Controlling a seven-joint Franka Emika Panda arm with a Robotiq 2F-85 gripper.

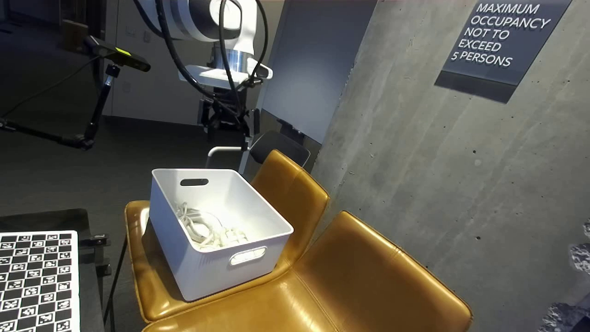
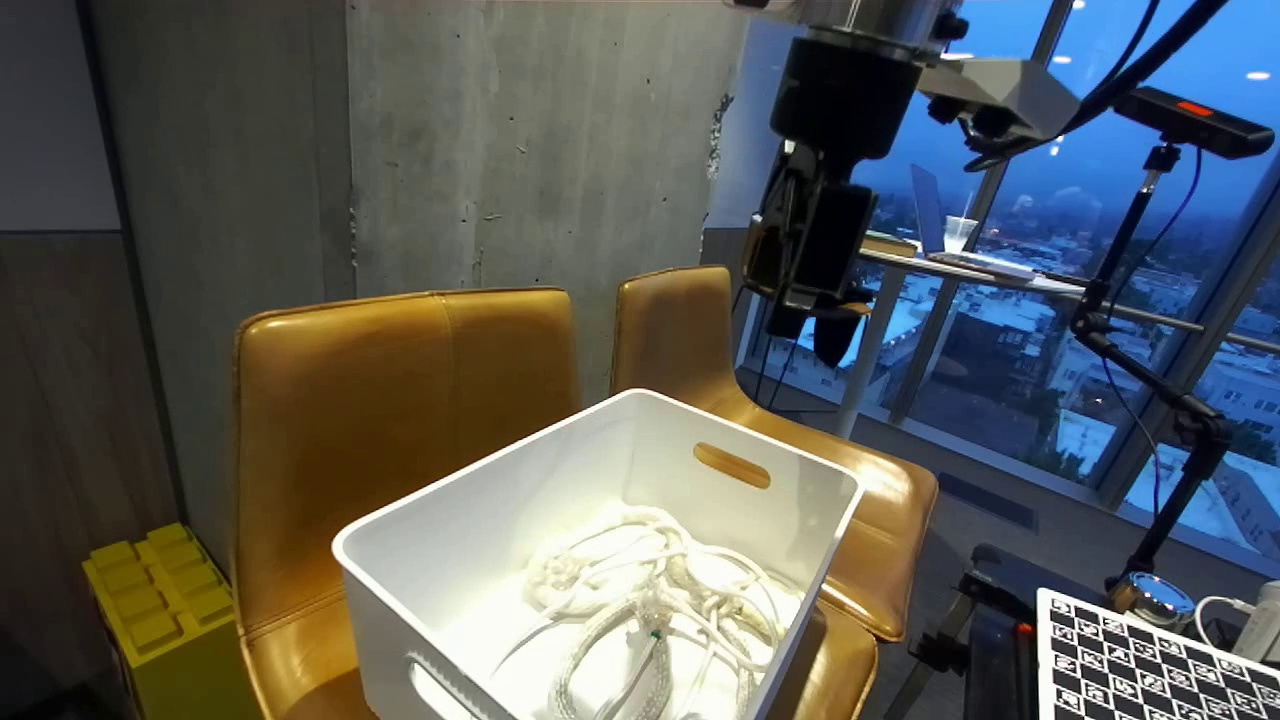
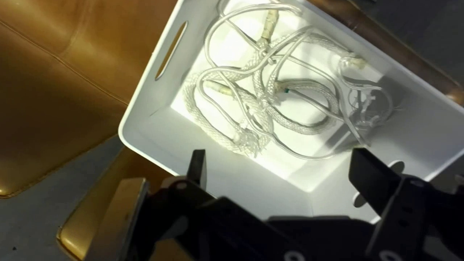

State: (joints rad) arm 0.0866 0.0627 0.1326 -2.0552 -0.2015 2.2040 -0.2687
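White braided ropes (image 3: pixel 268 98) lie in a loose tangle at the bottom of a white plastic bin (image 1: pixel 216 272); the bin sits on a tan leather chair (image 1: pixel 299 193); thin cords (image 3: pixel 315 105) loop around the thick ropes, and some ends are frayed. Nearest to them is the gripper (image 3: pixel 281 163), up above and not touching; its fingers (image 3: pixel 373 177) are let go and spread wide, with nothing between them.

To move well here, I think slow and straight is best; both fingertips should pass well inside the rim (image 3: pixel 123 133), or well clear of it, so they do not bump the bin; the thin loops could snag on a finger, so careful watching in the wrist view should help.

Up high, the robot arm (image 1: pixel 249 23) comes in from the top of both exterior views; its wrist hangs so the fingers point down toward the bin, over the tangle.
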